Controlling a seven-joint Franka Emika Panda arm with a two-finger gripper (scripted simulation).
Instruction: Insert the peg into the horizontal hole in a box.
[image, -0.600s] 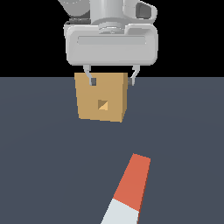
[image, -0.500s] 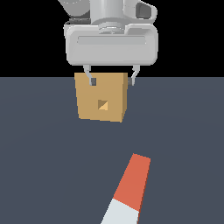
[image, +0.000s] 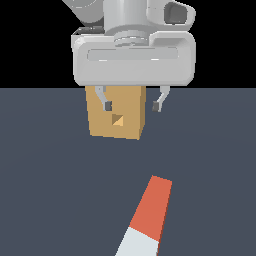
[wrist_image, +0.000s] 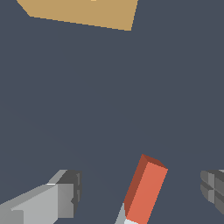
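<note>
The peg (image: 146, 220) lies flat on the dark bench (image: 210, 160), untouched, its orange-red half pointing roughly toward the box (image: 116, 112) and its pale half running out of frame nearer the camera. In the wrist view the peg (wrist_image: 144, 190) sits between the two fingers, closer to the far one than to the big near one, so the tool (image: 132, 105) hangs above it with the bar's line crossing the gap, which looks like a set-up for a grasp across its narrow width. The tool is spread wide and carries nothing; its fingertips (image: 107, 105) are well clear of the bench.

Beyond the peg, ahead of the tool, stands the box, with the hole (image: 118, 120) in the face turned toward the peg. That facing should spare much reorienting once the peg is lifted. Nothing else lies between peg and box.
</note>
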